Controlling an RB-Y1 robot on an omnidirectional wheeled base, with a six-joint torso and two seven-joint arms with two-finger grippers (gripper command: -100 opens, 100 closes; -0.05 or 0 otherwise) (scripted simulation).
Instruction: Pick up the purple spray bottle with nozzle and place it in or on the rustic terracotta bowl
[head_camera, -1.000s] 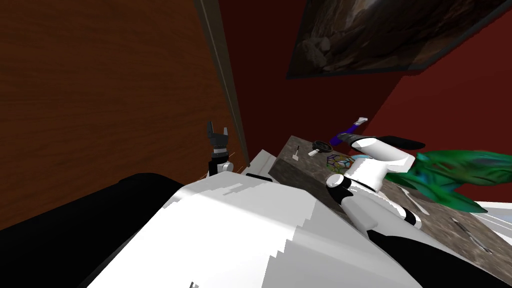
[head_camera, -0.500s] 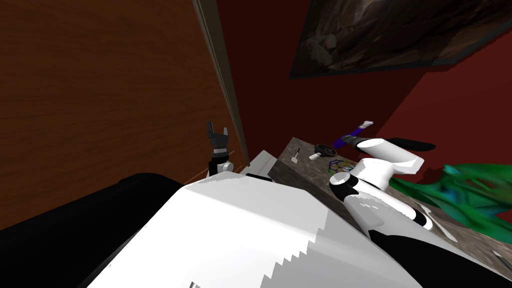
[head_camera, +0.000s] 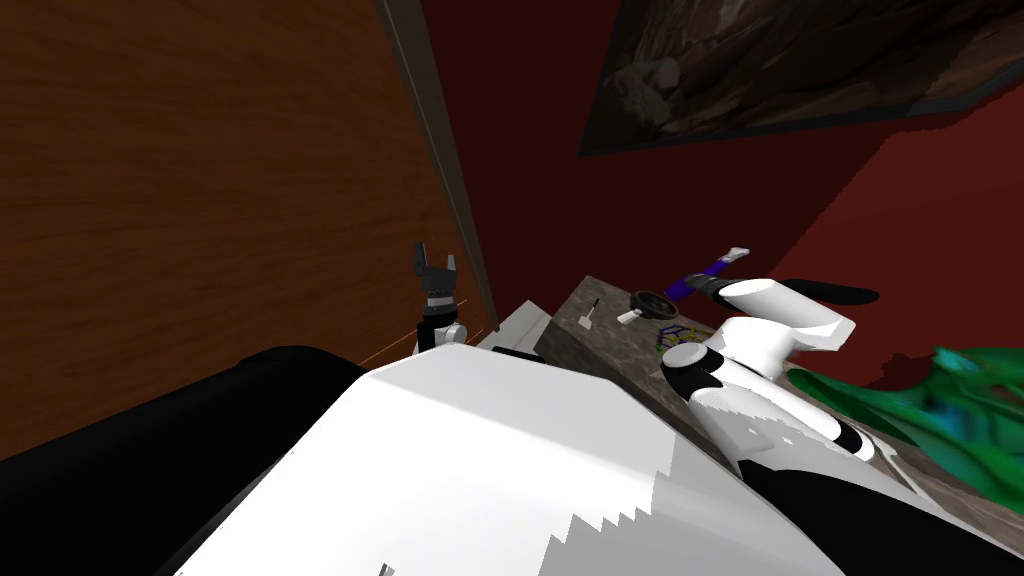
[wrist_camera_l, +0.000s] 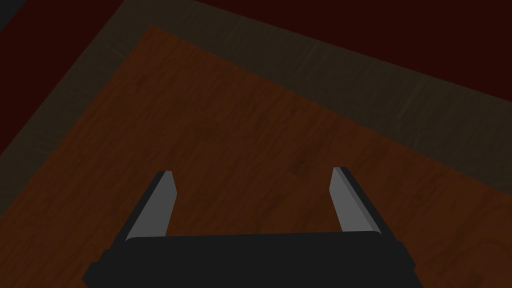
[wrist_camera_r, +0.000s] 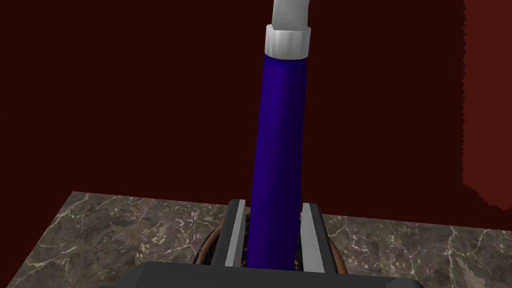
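Note:
The purple spray bottle (wrist_camera_r: 277, 150), a slim tube with a white collar and nozzle (wrist_camera_r: 287, 30), stands up between the fingers of my right gripper (wrist_camera_r: 272, 207), which is shut on its lower part. Just below the gripper a brown bowl rim (wrist_camera_r: 206, 250) peeks out on the marble counter (wrist_camera_r: 125, 225). In the head view the bottle (head_camera: 703, 274) slants out of my right gripper (head_camera: 695, 285), close beside a dark round bowl (head_camera: 654, 302). My left gripper (head_camera: 434, 266) is raised by the wooden panel, and its fingers (wrist_camera_l: 155, 205) stand open and empty.
On the counter (head_camera: 585, 345) lie a small white-tipped tool (head_camera: 590, 314) and a colourful wireframe shape (head_camera: 672, 331). A green plant (head_camera: 930, 410) spreads at the right. A dark red wall rises right behind the counter, and a wooden panel (head_camera: 200, 200) lies to the left.
The head view has shifted slightly, so the green plant has slid further to the right in the picture. My right arm, still holding the bottle, has shifted slightly. The left arm has not moved.

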